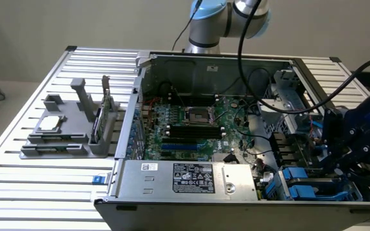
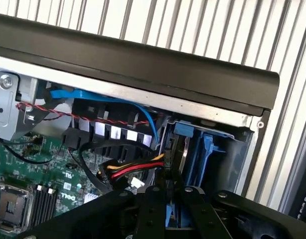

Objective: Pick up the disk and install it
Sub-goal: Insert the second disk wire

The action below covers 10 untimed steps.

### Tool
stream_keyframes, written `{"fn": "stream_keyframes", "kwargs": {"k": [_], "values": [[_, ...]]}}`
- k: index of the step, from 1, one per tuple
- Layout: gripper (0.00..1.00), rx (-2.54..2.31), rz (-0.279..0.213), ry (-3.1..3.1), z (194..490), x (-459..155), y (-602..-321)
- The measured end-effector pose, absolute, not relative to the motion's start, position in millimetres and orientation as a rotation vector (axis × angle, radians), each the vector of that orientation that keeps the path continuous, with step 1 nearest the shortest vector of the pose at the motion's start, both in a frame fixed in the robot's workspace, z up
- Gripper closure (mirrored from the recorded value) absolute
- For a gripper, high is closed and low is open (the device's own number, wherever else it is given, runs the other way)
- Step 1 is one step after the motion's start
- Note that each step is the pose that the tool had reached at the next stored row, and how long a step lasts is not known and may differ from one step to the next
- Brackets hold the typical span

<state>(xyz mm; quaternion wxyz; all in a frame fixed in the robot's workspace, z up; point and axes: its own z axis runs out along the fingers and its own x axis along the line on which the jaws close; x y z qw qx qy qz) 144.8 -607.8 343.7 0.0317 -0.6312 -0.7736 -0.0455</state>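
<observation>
Disk, silver-grey and blue-framed (image 2: 185, 154), stands on edge in its bay directly ahead of our black claw (image 2: 169, 199), whose grip we cannot tell

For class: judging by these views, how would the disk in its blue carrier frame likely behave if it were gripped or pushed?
The disk stands on edge in the bay, so it would probably stay rigid rather than flex. Its blue carrier frame looks like thin plastic, likely springier and easier to deform than the drive. Set close between the bay walls, it would probably slide along the bay rather than tip.

Exterior view looks down over the open computer case (image 1: 204, 144); wrist view peers close inside it.
</observation>
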Motion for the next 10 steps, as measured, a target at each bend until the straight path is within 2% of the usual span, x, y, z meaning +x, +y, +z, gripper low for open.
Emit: {"fn": "stream_keyframes", "kwargs": {"k": [10], "values": [[0.84,-2.074,-0.145,-2.277,343.7,144.9,-607.0]]}}
